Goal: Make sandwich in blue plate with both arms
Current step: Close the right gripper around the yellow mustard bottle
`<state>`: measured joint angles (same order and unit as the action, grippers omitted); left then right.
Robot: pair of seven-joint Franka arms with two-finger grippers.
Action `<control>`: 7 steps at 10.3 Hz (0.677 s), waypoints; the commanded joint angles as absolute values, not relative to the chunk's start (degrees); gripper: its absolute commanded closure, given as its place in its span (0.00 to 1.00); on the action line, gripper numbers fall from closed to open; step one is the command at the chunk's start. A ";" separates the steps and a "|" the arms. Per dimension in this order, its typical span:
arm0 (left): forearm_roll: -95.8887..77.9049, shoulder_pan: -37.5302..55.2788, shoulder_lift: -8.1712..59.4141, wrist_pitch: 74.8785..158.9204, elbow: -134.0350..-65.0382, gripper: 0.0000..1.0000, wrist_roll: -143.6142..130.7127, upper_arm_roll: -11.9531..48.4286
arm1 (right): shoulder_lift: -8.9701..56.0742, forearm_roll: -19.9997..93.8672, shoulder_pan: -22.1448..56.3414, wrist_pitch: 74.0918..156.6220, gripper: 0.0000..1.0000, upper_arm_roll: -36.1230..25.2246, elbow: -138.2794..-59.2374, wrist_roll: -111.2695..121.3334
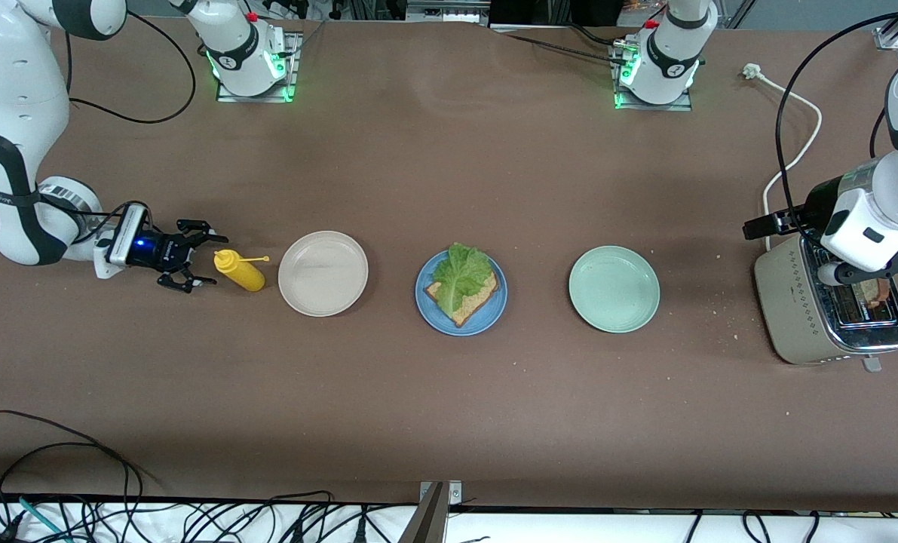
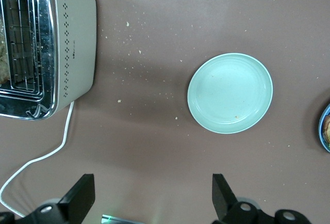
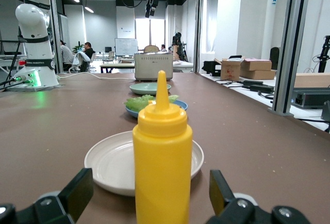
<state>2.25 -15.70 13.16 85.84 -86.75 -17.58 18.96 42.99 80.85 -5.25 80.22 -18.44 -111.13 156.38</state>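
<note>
Blue plate sitting mid-counter between two other plates, carrying bread and lettuce, right tool gaping wide beside yellow bottle, left tool hovering wide over toaster.

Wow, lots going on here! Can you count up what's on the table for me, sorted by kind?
Plates: 3 (beige-white plate, blue plate, mint-green plate)
Bread slices: 2 (one on the blue plate, one in the toaster)
Lettuce leaves: 1
Yellow squeeze bottles: 1
Toasters: 1
Total: 8
</note>
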 commanded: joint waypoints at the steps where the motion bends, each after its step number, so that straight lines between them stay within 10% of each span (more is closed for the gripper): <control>1: 3.69 -15.91 12.74 85.25 -87.01 0.00 -16.52 19.34 | 44.47 83.22 -6.15 79.63 0.00 -16.35 -110.65 161.54; 7: 3.69 -15.91 12.83 85.25 -86.92 0.00 -16.52 19.34 | 46.05 84.29 -5.54 81.47 0.03 -13.80 -110.65 162.95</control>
<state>2.25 -15.70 13.19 85.75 -86.75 -17.57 18.96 44.85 83.14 -5.20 80.92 -14.96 -111.08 157.15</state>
